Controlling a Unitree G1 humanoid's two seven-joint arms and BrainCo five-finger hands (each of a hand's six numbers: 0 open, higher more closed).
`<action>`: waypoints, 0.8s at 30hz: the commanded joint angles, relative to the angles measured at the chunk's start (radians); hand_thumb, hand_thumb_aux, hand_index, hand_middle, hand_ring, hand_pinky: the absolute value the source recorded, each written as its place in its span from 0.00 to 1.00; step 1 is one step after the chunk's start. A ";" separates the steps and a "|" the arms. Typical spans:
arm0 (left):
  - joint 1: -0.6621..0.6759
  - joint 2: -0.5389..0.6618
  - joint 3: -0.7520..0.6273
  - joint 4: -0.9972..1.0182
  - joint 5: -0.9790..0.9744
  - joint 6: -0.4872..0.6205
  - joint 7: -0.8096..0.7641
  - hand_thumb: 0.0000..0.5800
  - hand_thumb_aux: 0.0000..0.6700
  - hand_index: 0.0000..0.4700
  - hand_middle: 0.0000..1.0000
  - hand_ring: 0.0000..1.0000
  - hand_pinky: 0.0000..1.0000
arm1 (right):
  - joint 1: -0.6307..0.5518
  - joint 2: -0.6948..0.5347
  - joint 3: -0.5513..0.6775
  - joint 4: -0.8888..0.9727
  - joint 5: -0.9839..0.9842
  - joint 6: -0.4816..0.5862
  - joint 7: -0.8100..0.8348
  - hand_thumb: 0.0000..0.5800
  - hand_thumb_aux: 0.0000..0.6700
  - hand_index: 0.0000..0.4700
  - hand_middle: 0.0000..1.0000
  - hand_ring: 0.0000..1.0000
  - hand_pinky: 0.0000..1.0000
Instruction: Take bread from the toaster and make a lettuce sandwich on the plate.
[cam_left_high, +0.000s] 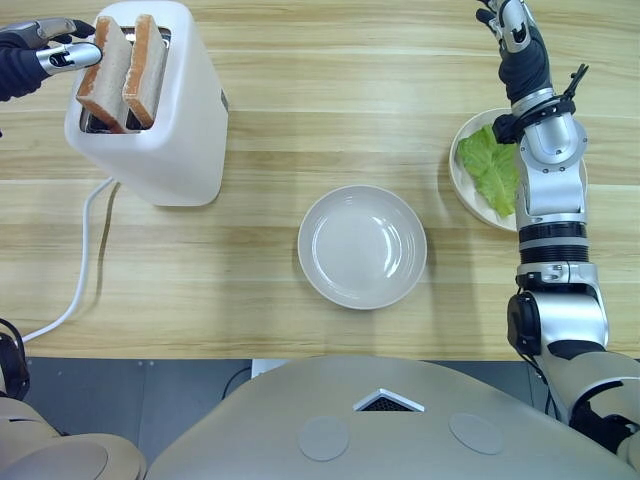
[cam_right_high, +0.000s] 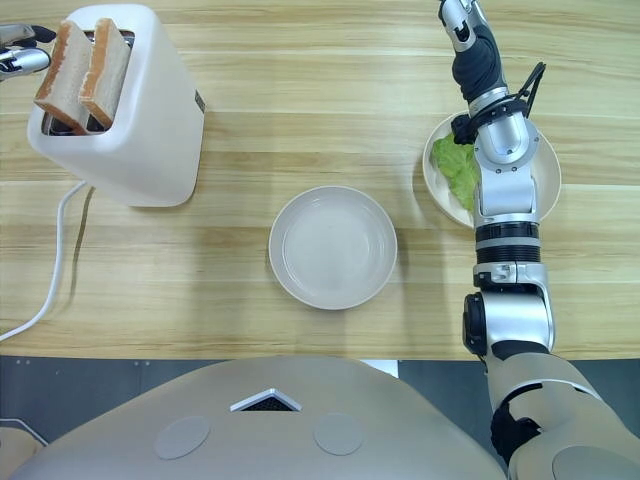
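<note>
Near table (cam_left_high: 240, 310) edge: bare wood, open room left and right of the plate (cam_left_high: 362, 246). The plate is empty, sits centre, nothing touching it. White cord (cam_left_high: 82, 262) runs from the toaster base toward the near left edge, well apart from the plate.

Right side: right forearm (cam_left_high: 550, 190) lies up over the table and crosses the lettuce dish (cam_left_high: 457, 172), hiding its right part. Lettuce (cam_left_high: 490, 165) is on that dish, partly under the arm. The dish is near the plate, apart from it, with a clear gap of wood between.

Far left: toaster (cam_left_high: 170, 130) stands upright, well apart from the plate. Two bread slices (cam_left_high: 145, 68) stick up from its slots, leaning slightly left.

Left hand (cam_left_high: 40, 55) is at the far left edge, right against the left slice. Cannot tell if it has hold of it.

Right hand (cam_left_high: 510, 25) is at the far edge beyond the lettuce dish, cut off by the frame. Cannot tell its state, nothing seen in it.

Wide bare wood between toaster and right arm.
</note>
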 joint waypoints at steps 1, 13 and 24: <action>-0.004 0.000 -0.032 0.017 0.026 0.013 0.000 0.00 0.00 0.00 0.00 0.00 0.00 | 0.011 -0.007 0.000 -0.008 -0.010 0.009 0.001 0.00 0.00 0.00 0.00 0.00 0.00; -0.037 0.019 -0.073 0.098 0.114 0.032 0.052 0.00 0.00 0.00 0.00 0.00 0.00 | 0.023 -0.016 0.003 -0.013 -0.022 0.008 0.000 0.00 0.00 0.00 0.00 0.00 0.00; -0.059 0.007 -0.113 0.062 0.118 0.025 0.031 0.02 0.01 0.01 0.00 0.00 0.00 | 0.022 -0.013 0.006 -0.014 -0.029 0.011 -0.001 0.00 0.00 0.00 0.00 0.00 0.00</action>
